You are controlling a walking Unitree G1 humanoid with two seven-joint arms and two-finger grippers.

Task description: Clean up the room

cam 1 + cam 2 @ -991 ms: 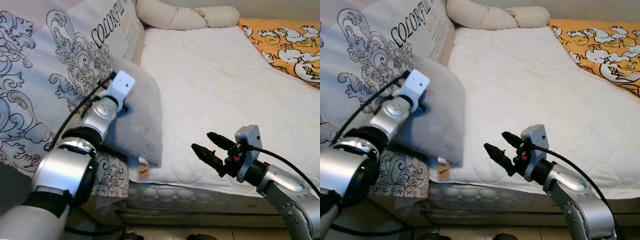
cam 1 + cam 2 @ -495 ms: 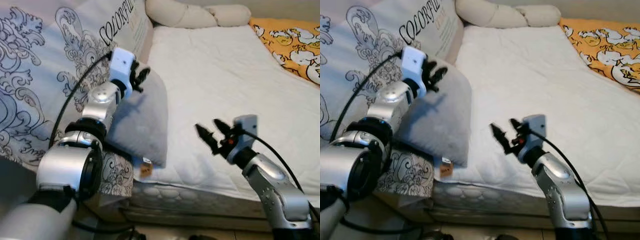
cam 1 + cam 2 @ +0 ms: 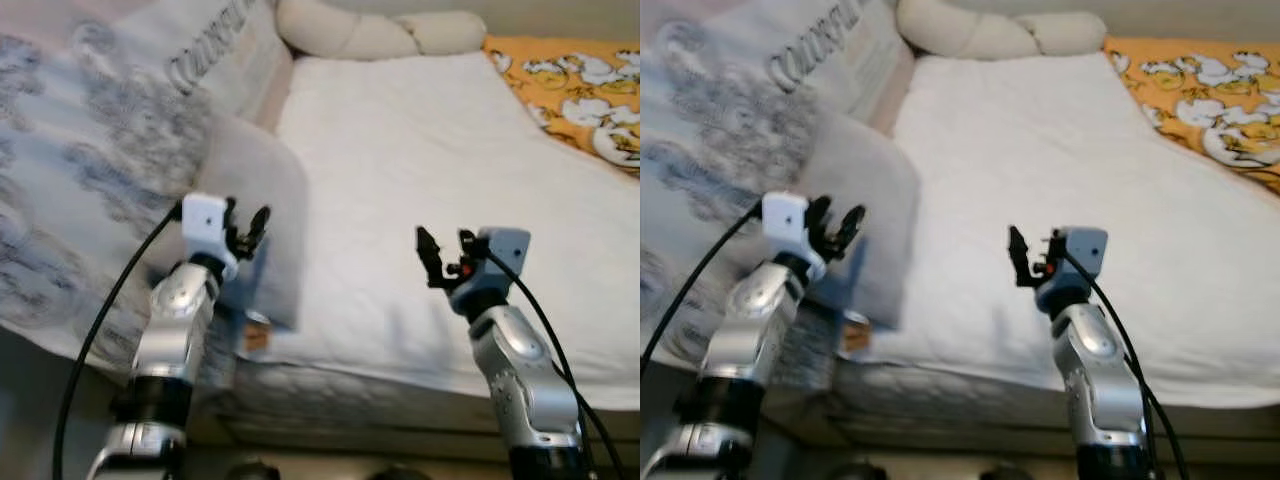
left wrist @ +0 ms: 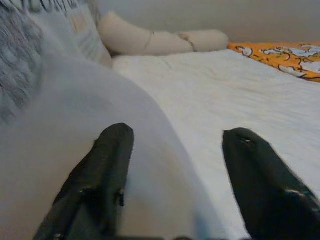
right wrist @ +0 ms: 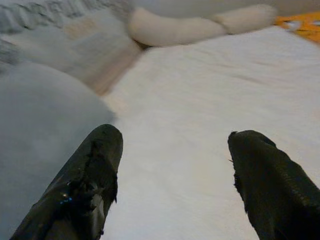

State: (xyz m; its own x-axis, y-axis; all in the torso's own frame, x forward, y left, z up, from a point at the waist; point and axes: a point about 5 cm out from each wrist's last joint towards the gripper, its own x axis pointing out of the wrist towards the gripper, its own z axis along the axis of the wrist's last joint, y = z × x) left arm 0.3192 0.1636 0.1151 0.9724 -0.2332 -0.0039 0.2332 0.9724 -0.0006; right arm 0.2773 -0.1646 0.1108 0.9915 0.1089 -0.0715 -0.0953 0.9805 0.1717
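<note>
Pillow (image 3: 255,205), grey, plump, soft, small tag at lower corner: on bed (image 3: 420,150) at its left edge, leaning vs patterned quilt (image 3: 90,190). Left hand (image 3: 245,225) was pressed into pillow 1 s ago; now off it, fingers apart, just beside. Right hand (image 3: 440,255) apart too, over bed right of pillow. Pillow looks placed; release done.

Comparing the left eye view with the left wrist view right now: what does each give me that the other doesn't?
Left eye view alone: both arms raised over the bed edge, the right gripper with jaws open above the white mattress, and a small orange tag hanging at the mattress edge beside the grey pillow.

Left wrist view alone: a close look along the left gripper, its jaws apart and holding nothing, with the grey pillow's curved top just ahead.

Both: the grey pillow, the patterned cushion, the cream bolster at the head of the bed and the orange blanket.
</note>
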